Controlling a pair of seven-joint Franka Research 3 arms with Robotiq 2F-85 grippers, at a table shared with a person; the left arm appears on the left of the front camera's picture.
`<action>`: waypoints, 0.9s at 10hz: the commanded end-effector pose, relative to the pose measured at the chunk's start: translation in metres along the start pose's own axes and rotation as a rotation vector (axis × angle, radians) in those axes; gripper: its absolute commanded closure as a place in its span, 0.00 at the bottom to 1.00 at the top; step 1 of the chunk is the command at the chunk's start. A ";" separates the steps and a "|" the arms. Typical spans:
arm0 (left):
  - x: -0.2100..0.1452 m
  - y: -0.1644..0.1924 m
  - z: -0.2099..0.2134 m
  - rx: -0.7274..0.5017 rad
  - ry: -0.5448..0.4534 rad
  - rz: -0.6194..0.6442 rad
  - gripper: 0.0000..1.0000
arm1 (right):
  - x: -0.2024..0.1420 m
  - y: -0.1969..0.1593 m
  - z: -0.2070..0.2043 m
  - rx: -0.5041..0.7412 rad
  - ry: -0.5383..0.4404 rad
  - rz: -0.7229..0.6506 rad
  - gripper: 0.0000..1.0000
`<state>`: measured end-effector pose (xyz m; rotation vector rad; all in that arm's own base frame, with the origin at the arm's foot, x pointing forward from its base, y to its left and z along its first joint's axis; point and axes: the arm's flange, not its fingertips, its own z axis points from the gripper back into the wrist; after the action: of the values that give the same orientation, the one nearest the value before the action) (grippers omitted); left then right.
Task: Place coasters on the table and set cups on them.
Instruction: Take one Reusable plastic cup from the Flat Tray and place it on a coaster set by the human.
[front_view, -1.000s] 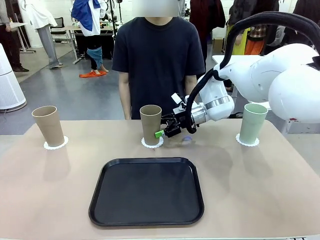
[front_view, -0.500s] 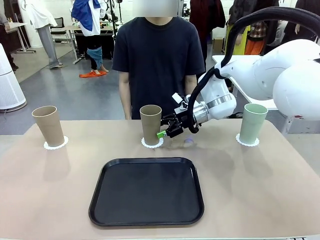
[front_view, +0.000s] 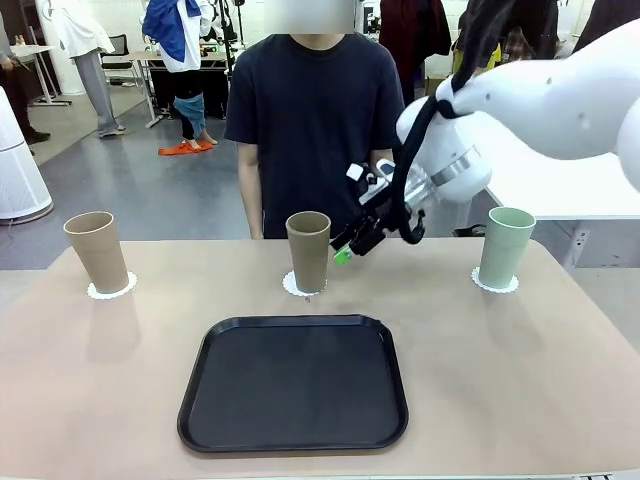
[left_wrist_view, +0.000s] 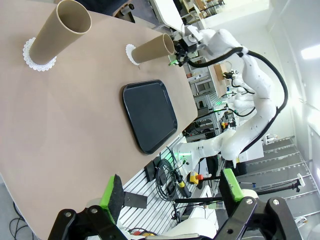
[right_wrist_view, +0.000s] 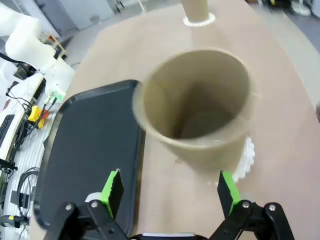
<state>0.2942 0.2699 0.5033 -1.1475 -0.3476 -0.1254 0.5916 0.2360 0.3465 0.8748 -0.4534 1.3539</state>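
Three cups stand on white scalloped coasters along the far side of the table (front_view: 520, 380). A tan cup (front_view: 97, 250) is at the left on its coaster (front_view: 110, 291). A second tan cup (front_view: 308, 250) sits on the middle coaster (front_view: 297, 287). The mint green cup (front_view: 504, 247) is at the right on its coaster (front_view: 495, 285). My right gripper (front_view: 349, 246) hovers open just right of the middle cup, touching nothing. In the right wrist view that cup (right_wrist_view: 195, 112) is close ahead of the open gripper (right_wrist_view: 170, 190). My left gripper (left_wrist_view: 171, 190) is open and holds nothing, far from the cups.
A black rounded-square tray (front_view: 295, 382) lies at the near middle of the table. A person in a dark shirt (front_view: 315, 110) stands at the far edge behind the middle cup. My right arm (front_view: 540, 100) reaches in from the right above the green cup.
My right gripper has lifted and drawn back to the right, away from the middle cup, which stays on its coaster. The right arm has risen higher.
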 end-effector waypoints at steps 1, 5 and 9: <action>0.000 -0.003 0.002 -0.010 -0.010 0.008 0.00 | 0.032 0.030 0.030 -0.099 0.155 -0.038 0.00; 0.000 -0.003 0.002 -0.010 -0.010 0.008 0.00 | 0.050 0.054 0.059 -0.167 0.206 -0.092 0.00; 0.000 -0.003 0.002 -0.010 -0.010 0.008 0.00 | 0.099 0.127 0.073 -0.239 0.541 -0.336 0.00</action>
<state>0.2943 0.2698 0.5033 -1.1475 -0.3473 -0.1256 0.5236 0.2344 0.4781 0.3921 -0.1676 1.2053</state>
